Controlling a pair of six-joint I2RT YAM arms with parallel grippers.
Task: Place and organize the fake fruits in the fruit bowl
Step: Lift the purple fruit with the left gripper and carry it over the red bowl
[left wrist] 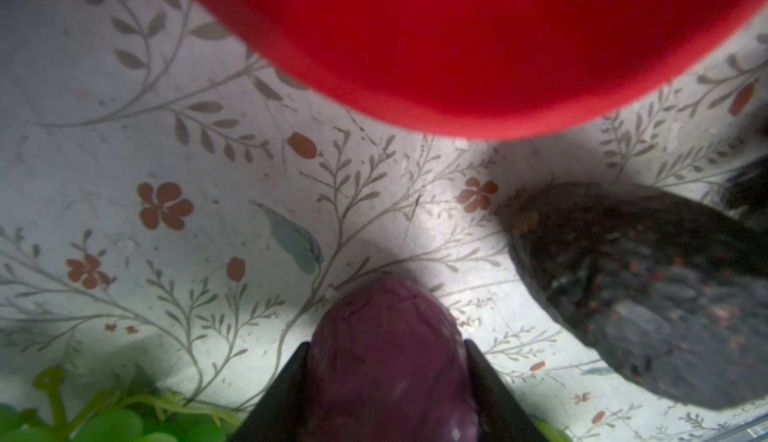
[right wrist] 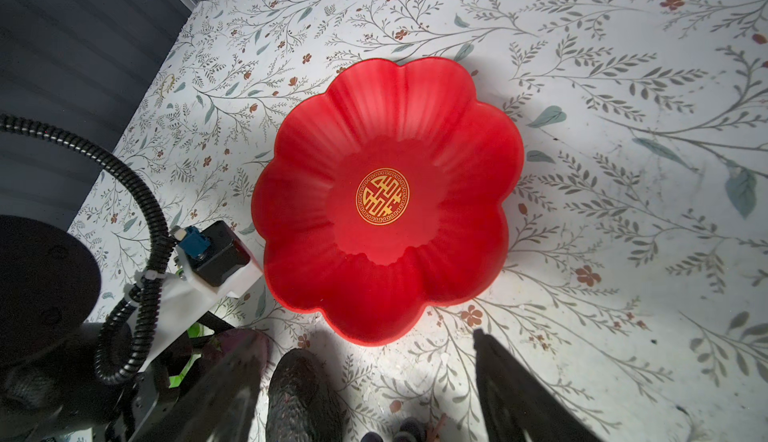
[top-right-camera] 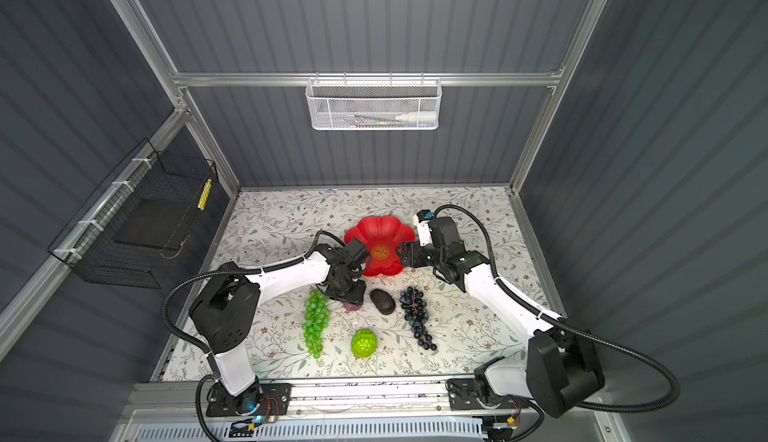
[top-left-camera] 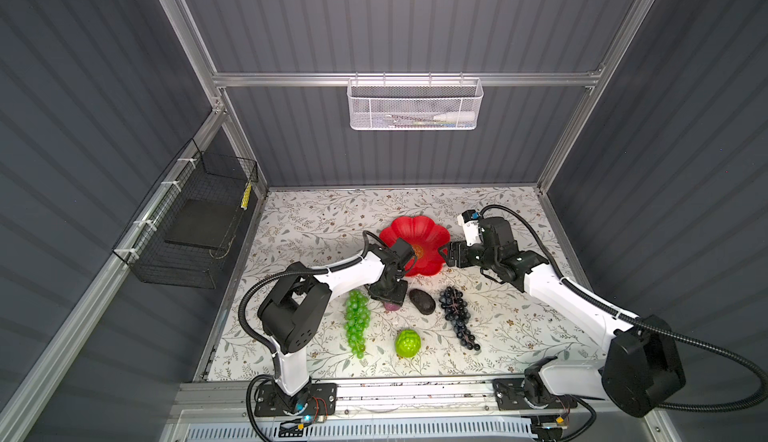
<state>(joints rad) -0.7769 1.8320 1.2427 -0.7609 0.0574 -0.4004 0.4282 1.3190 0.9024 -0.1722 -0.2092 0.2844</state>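
Lying nearest the bench's [top-left-camera: 311,219] front edge is one bright green bumpy ball [top-left-camera: 407,343]. Behind it are one green grape bunch [top-left-camera: 356,321] on the left and one dark grape bunch [top-left-camera: 457,315] on the right. One avocado [top-left-camera: 422,300] and one small purple fruit [left wrist: 386,348] lie between their far ends. The left gripper [top-left-camera: 390,294] stands over the purple fruit with its jaws partly closed around it. The fingers [left wrist: 286,394] seem to press both sides, though that close view is dim.

All five fruits lie outside the one red fruit bowl [right wrist: 374,107] at mid-bench. The right gripper [top-left-camera: 445,254] hovers just beside the bowl's right rim, jaws wide and holding nothing.

Two baskets hang on the walls. The black wire basket [top-left-camera: 174,269] holds a dark slab [top-left-camera: 199,221], and the white mesh basket [top-left-camera: 411,99] holds a white tube [top-left-camera: 453,117].
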